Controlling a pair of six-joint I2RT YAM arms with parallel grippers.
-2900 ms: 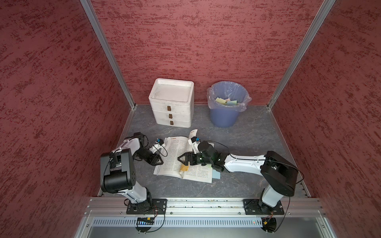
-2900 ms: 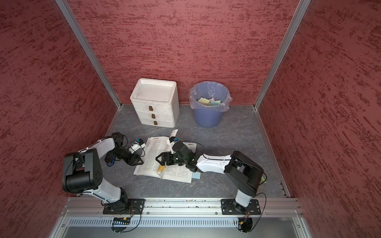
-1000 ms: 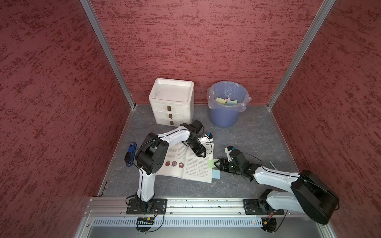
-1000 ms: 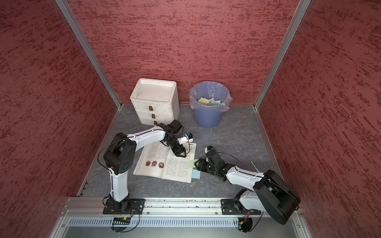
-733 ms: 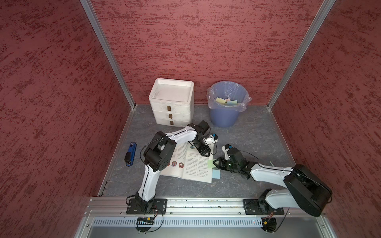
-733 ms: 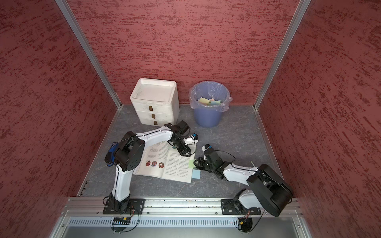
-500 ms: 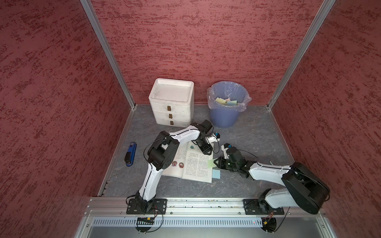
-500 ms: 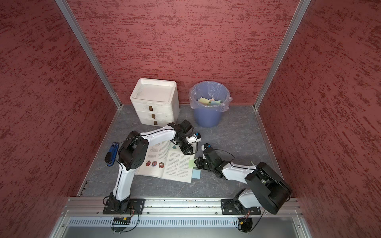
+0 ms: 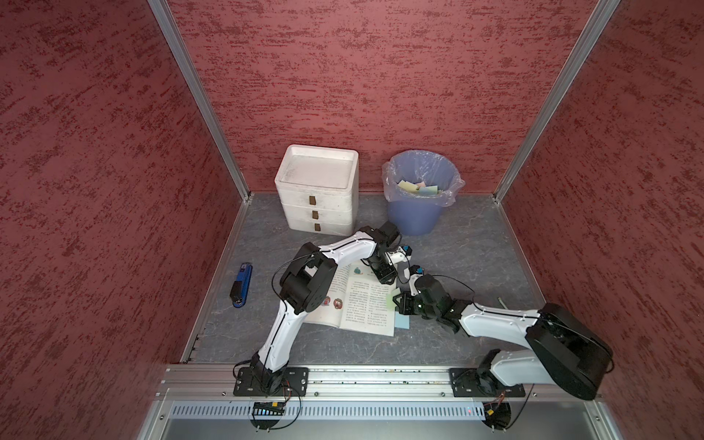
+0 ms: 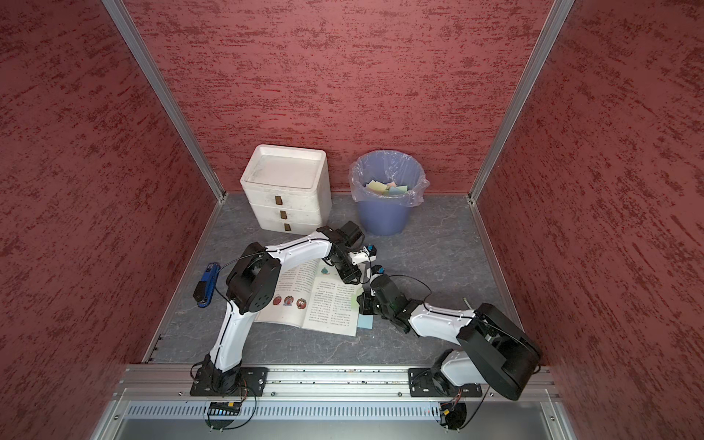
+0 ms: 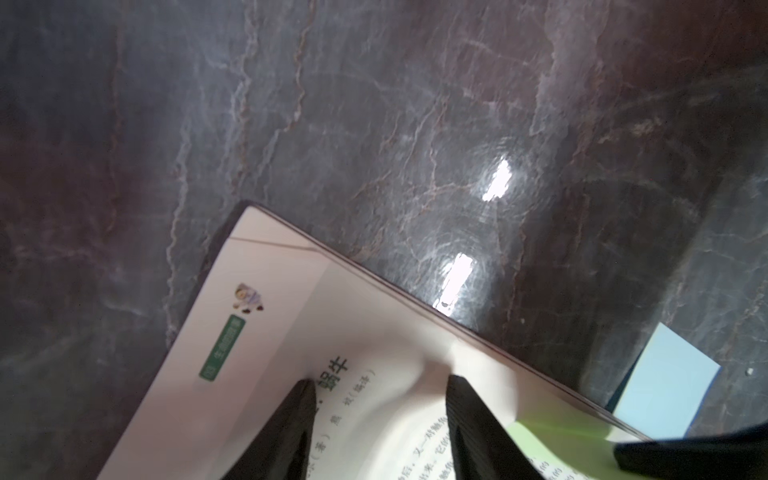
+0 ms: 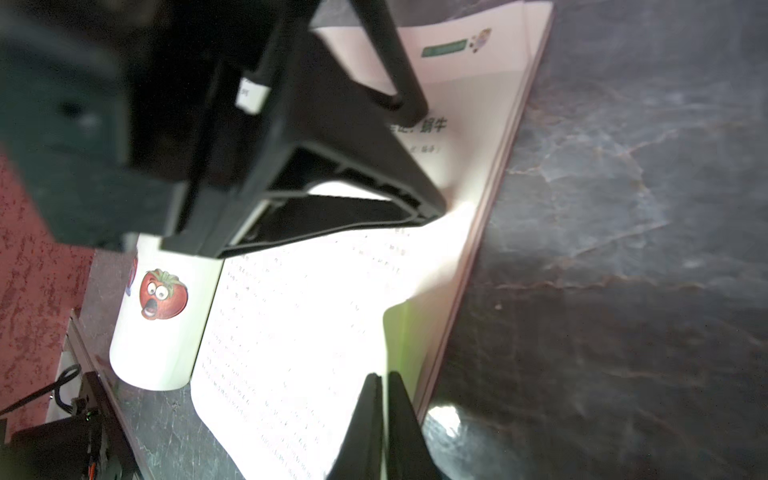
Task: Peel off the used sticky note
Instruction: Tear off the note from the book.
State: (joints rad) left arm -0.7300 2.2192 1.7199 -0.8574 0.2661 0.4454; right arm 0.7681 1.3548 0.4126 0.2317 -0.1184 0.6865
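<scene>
An open book [image 9: 354, 304] [image 10: 324, 304] lies on the grey table. The used sticky note [image 9: 391, 300] [image 10: 355, 301] is pale green and sits at the outer edge of the right-hand page. My right gripper [image 12: 383, 375] [image 9: 400, 303] is shut on the note's [image 12: 401, 336] free edge, jaws together. My left gripper [image 11: 380, 380] [image 9: 384, 278] stands open, both fingertips resting on the same page near its top, by the heading. The green note [image 11: 552, 436] lies just beside it. In the right wrist view, the left gripper [image 12: 426, 160] fills the area above the page [image 12: 311, 311].
A light blue sticky note [image 9: 402, 320] [image 11: 665, 382] lies on the table against the book's right edge. A blue stapler [image 9: 241, 285] sits to the left. White drawers [image 9: 318, 198] and a blue bin [image 9: 415, 217] holding discarded notes stand at the back.
My right gripper has closed on the green note's edge. The left arm swung from the left side over the book and set its fingers on the right page, widening slightly.
</scene>
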